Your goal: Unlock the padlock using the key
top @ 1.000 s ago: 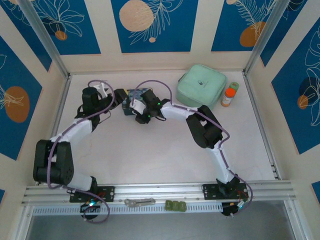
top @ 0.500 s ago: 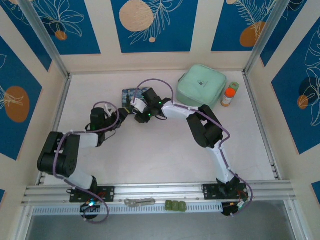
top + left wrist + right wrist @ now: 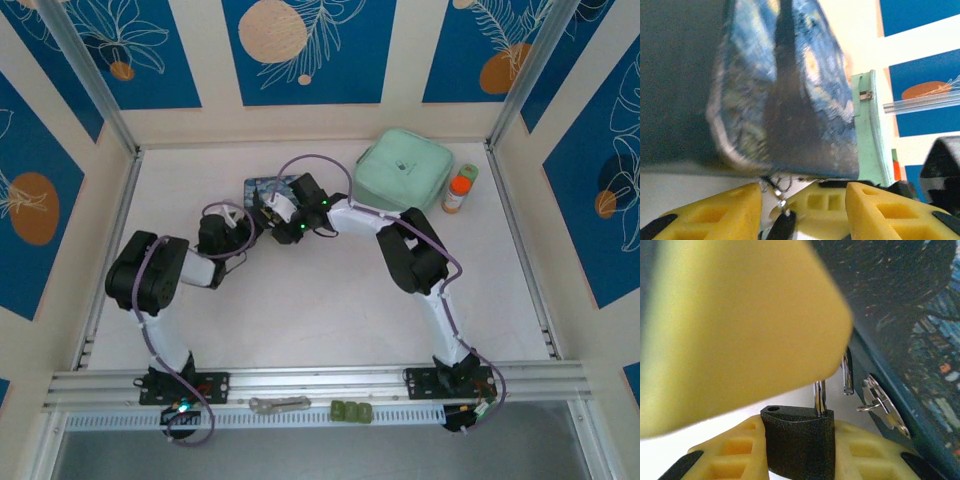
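The padlock [image 3: 800,445], black-bodied with a silvery shackle, is pinched between the yellow fingers of my right gripper [image 3: 800,410]. One shackle leg sits in the body. The other end hangs free beside the tin's hasp [image 3: 880,402], and its hole in the body is empty. In the top view the right gripper [image 3: 272,210] is at the front of the starry blue tin [image 3: 262,186]. My left gripper [image 3: 243,226] is just left of it, jaws apart with nothing between them. In the left wrist view the left gripper [image 3: 804,200] faces the tin's side, its starry lid and the padlock [image 3: 782,227]. The key is out of view.
A mint-green case [image 3: 405,172] and an orange bottle [image 3: 460,190] stand at the back right. A grey metal tool [image 3: 280,404] and green blocks [image 3: 352,410] lie on the front rail. The cage walls close in the table.
My left arm has folded back, and its gripper has moved from the tin's left side to its front left, jaws narrower. The right gripper has stayed put with the padlock.
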Controlling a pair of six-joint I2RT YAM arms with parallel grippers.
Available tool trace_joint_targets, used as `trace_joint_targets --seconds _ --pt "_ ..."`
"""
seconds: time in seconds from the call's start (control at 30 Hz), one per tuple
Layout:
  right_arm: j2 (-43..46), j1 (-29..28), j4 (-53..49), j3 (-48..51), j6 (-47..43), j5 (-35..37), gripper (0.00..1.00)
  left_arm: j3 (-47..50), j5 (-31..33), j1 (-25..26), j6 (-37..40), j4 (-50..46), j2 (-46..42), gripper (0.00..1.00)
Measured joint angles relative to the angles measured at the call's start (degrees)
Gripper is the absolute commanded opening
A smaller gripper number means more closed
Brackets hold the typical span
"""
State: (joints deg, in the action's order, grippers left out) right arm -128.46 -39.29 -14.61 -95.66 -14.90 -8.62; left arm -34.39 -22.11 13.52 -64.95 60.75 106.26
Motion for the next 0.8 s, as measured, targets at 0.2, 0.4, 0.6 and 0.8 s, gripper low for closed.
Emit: trace_joint_targets --seconds 0.2,0.4,0.6,0.8 --pt "1.0 0.1 0.3 1.5 0.2 -1.1 0.11 0.5 0.4 0.0 -0.7 0.6 -0.3 0.49" --pt "4.7 0.1 0.9 4.4 0.9 -3.8 0.11 3.9 1.2 0.0 0.7 -3.5 -6.5 0.52" --pt "10.9 0.3 1.6 8.6 1.9 -6.0 0.11 4.2 1.9 -0.3 3.5 -8.8 -13.3 0.54" --pt "17.8 1.4 1.9 16.2 5.2 -6.2 0.11 4.2 2.5 -0.5 5.9 -14.0 -16.5 0.6"
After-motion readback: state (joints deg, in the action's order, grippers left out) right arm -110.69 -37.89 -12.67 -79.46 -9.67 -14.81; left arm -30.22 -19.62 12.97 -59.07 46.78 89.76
